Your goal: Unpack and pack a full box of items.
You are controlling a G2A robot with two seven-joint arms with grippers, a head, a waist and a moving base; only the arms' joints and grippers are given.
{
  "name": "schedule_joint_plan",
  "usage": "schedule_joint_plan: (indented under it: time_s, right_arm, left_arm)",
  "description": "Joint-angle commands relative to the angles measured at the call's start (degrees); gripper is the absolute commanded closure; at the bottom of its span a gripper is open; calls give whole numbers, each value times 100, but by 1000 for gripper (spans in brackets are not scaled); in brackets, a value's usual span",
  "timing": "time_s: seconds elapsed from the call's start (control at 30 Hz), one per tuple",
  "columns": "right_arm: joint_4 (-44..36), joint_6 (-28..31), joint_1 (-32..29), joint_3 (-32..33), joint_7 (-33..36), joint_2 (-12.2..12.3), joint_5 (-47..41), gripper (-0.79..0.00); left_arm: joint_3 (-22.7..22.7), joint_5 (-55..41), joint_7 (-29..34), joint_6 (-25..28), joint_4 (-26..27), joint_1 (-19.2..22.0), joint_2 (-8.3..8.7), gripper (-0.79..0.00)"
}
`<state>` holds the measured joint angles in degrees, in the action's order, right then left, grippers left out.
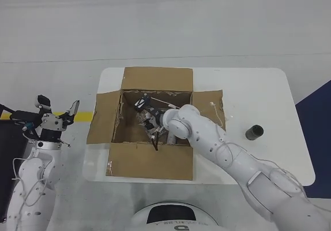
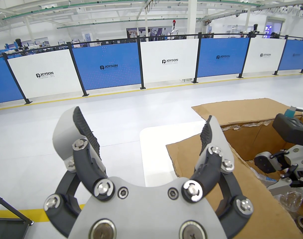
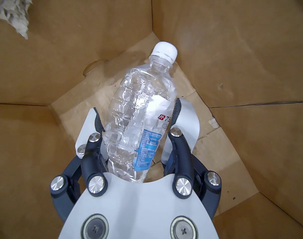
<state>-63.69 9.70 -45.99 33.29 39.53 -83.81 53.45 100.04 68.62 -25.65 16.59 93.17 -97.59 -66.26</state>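
An open cardboard box (image 1: 154, 163) stands on the white table (image 1: 258, 86), flaps folded out. My right gripper (image 1: 154, 124) is down inside it. In the right wrist view its fingers (image 3: 137, 110) are closing on a clear plastic bottle (image 3: 139, 100) with a white cap and a blue-and-white label; the bottle points toward a bottom corner of the box (image 3: 66, 50). My left gripper (image 2: 142, 115) is open and holds nothing. It hangs over the floor, left of the table and the box (image 2: 236, 110), also visible from above (image 1: 57, 105).
The dark item (image 1: 142, 104) in the box's far part is the camera on my right gripper. A grey fibrous clump (image 3: 14, 13) hangs by a box wall. A short black cylinder (image 1: 254, 132) stands on the table right of the box. Blue and white fence panels (image 2: 166, 60) border the floor.
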Motion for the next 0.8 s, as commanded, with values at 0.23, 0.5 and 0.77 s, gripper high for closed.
schedule_joint_plan:
  time_s: [0.23,0.5,0.77]
  right_arm:
    - [601,-34,233,-199,12,-273,-161,-425]
    - [773,-73,349,-256,-21,-424,-126,-668]
    - [616,-172,235,-151,150,-397,104,-640]
  left_arm:
    - [0,0,0,0,0,0,0,-785]
    - [0,0,0,0,0,0,0,-785]
    - [0,0,0,0,0,0,0,-785]
